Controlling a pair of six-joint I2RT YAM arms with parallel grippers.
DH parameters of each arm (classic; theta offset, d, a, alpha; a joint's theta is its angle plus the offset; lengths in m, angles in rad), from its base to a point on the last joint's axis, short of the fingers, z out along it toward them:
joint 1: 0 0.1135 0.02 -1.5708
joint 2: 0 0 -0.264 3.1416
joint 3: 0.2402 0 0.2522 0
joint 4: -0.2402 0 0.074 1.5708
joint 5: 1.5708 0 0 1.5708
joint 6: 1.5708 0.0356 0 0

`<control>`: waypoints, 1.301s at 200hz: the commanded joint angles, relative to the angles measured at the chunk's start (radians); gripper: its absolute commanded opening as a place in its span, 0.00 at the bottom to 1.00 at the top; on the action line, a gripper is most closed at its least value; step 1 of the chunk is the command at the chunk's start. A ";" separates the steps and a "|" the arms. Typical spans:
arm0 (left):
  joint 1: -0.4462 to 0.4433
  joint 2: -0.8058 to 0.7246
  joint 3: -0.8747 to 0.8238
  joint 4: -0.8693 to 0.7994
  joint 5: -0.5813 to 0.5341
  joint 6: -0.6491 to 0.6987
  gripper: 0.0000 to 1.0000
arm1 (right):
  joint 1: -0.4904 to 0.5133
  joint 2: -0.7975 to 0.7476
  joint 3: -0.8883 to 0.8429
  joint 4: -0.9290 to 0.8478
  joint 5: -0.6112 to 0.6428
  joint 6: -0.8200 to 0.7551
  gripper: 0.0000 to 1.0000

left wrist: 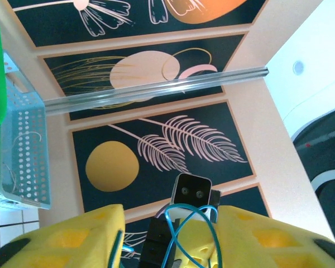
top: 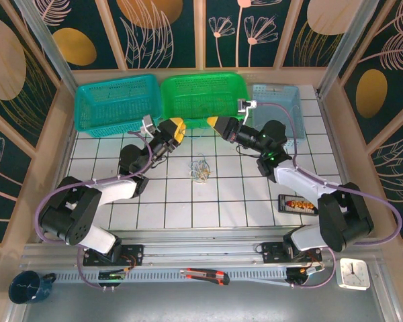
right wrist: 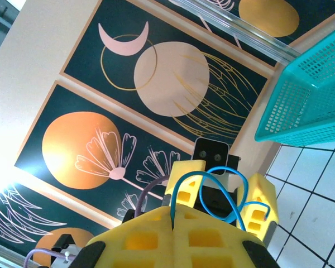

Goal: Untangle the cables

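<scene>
Both grippers hang in the air in front of the green basket, facing each other. My right gripper (top: 219,125) (right wrist: 172,215) is shut on a thin blue cable (right wrist: 193,173), which rises from the seam of its yellow pads. The cable loops across into the gap of my left gripper (top: 176,127) (left wrist: 170,216). Those jaws stand apart, with the blue cable (left wrist: 183,223) crossing itself between the pads and one strand lying along the left pad's inner face. A small bunch of white and yellow cables (top: 201,169) lies on the tiles below.
Along the back stand a teal basket (top: 114,100), a green basket (top: 201,94) and a pale blue basket (top: 279,100). A black tray with orange pieces (top: 297,204) lies near the right arm. A box cutter (top: 205,275), a clock (top: 354,273) and a mug (top: 27,287) sit at the near edge.
</scene>
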 commanded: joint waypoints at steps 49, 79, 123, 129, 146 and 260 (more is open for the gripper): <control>0.005 -0.008 0.009 0.075 -0.014 0.005 0.12 | -0.041 -0.061 -0.020 -0.013 0.006 -0.036 0.00; 0.006 -0.020 0.011 0.054 -0.019 0.023 0.00 | -0.073 -0.099 -0.047 -0.053 0.004 -0.058 0.00; 0.008 -0.043 0.015 0.030 -0.029 0.053 0.00 | -0.124 -0.170 -0.082 -0.159 0.007 -0.115 0.00; 0.010 -0.047 0.018 0.029 -0.029 0.057 0.00 | -0.130 -0.177 -0.088 -0.173 0.009 -0.123 0.00; 0.016 -0.064 0.025 0.024 -0.029 0.068 0.00 | -0.153 -0.202 -0.111 -0.213 0.020 -0.143 0.00; 0.033 -0.171 0.135 -0.131 0.005 0.178 0.00 | -0.196 -0.195 -0.195 -0.196 0.010 -0.125 0.00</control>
